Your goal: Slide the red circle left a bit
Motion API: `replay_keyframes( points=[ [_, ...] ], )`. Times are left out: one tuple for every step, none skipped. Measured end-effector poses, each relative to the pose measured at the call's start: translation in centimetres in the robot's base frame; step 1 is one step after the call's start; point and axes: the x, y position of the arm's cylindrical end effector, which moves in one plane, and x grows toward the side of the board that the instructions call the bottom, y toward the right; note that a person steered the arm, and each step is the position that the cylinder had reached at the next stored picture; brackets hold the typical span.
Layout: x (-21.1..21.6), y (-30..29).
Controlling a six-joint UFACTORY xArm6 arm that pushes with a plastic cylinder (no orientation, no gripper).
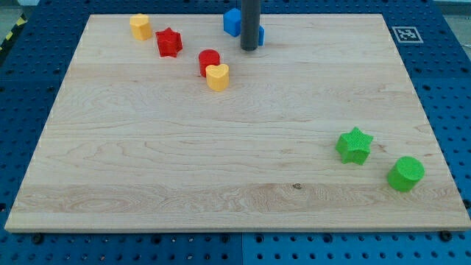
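My tip (249, 48) stands right of the red circle (208, 61), not touching; the push seems not begun; no claw exists, so its state cannot be told.

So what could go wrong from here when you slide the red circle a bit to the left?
1. The yellow heart touches the red circle at its lower right, so a push from the view's right may drag the heart along or skew the circle.
2. The red star sits up-left of the circle; too long a push could knock it.
3. My tip stands against the blue blocks, which may get nudged as I leave.
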Motion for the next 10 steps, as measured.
replay_keyframes(
  points=[
    [-0.4,0.0],
    [0.1,0.0],
    [2.3,-0.8],
    [3.2,-1.3],
    [3.4,-1.4],
    [4.8,-2.1],
    [4.8,-2.1],
    [4.8,-2.8],
    [5.0,-5.2],
    [5.9,-8.2]
  ],
)
